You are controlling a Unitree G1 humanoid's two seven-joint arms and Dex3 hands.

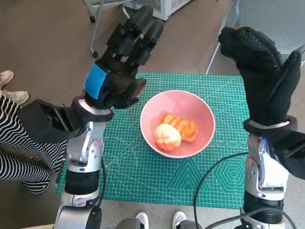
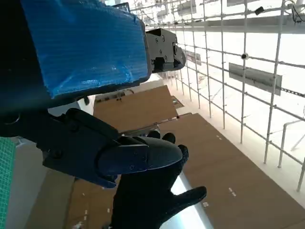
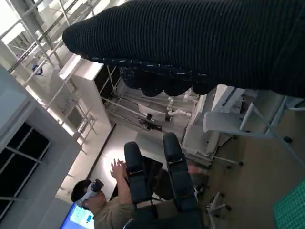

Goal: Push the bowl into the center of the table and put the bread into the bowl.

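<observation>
Pink bowl is sitting roughly mid-table on the green cutting mat, upright, and it is holding two pieces of bread: a rounder pale roll toward the robot's side and a flatter orange-brown piece just behind it, the two touching. Left hand is hovering raised above the mat's far left part, beside the bowl and apart from it, blue tape facing up, fingers extending away from the robot, held close together and slightly apart at the tips, gripping nothing. Right hand in the black glove is also raised, over the mat's far right edge, standing upright with fingers curling a little at the top and the thumb sticking out to the side; nothing in it, not touching the bowl. Left wrist view is pointing up at the ceiling grid; the gloved right hand is showing there with fingers spread. Right wrist view is showing the glove as a dark band, the left hand's fingers poking upward, and a person wearing a headset with a hand raised. Striped-clothed legs of a person are sitting at the table's left side, shoes showing toward the far end.
</observation>
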